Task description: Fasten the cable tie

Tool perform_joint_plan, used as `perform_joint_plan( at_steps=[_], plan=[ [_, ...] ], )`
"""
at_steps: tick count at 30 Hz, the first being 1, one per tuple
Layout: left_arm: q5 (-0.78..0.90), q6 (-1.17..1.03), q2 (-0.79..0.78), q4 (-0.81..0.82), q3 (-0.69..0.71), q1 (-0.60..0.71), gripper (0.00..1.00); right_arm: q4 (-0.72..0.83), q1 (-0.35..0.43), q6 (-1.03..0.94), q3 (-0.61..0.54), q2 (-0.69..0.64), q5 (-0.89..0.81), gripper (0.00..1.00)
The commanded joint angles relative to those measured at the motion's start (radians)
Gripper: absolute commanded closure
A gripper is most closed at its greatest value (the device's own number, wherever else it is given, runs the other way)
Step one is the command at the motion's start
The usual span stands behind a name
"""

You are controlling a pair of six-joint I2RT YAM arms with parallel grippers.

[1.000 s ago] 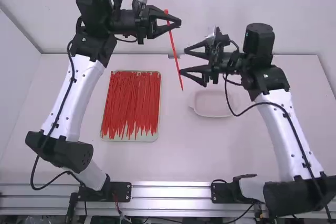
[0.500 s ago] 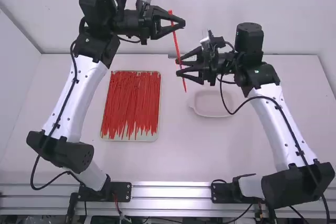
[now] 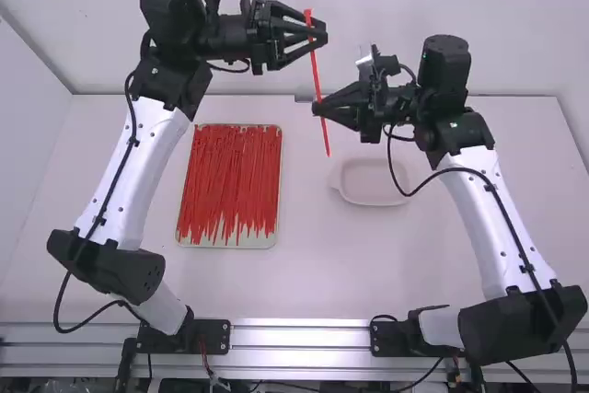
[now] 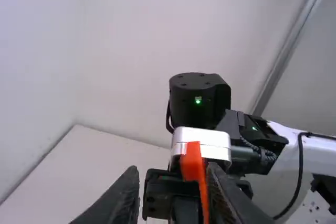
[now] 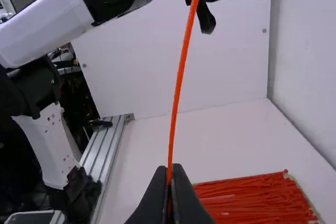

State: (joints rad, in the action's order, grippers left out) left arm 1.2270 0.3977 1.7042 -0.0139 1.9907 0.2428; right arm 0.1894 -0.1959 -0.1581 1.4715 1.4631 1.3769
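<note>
High: left gripper point(image 3: 315, 34) is opening around the cable tie point(image 3: 322, 131) near its head. Right gripper point(image 3: 317, 109) is clamped lower, tail free below its jaws; this grip alone steadies it for looping, I'd guess. Tray of spare ties point(image 3: 230, 186) and dish point(image 3: 373, 192) lie well below.
Left wrist: tie point(image 4: 193, 174) between the jaws, against one finger.
Right wrist: jaws pressed together on the tie point(image 5: 181, 82), nothing blocking.

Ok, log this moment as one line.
left pincer: opening around thin red plastic cable tie, upper end | right pincer: shut on it, lower down
</note>
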Motion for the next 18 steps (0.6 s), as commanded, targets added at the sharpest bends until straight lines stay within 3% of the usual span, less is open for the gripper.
perform_joint_plan(
  at_steps=[1,10,14,18],
  plan=[
    [-0.013,0.008,-0.006,-0.035,0.016,-0.006,0.66,-0.038,0.001,0.032,0.02,0.003,0.007,1.0],
    [0.004,0.114,-0.006,-0.214,0.016,-0.013,0.68,-0.178,-0.006,0.076,0.02,0.003,-0.003,1.0],
    [0.027,0.164,-0.006,-0.259,0.016,-0.014,0.74,-0.186,-0.007,0.09,0.02,0.003,-0.053,1.0],
    [0.039,0.164,-0.006,-0.282,0.016,-0.01,0.73,-0.19,-0.007,0.08,0.02,0.003,-0.061,1.0]
  ],
)
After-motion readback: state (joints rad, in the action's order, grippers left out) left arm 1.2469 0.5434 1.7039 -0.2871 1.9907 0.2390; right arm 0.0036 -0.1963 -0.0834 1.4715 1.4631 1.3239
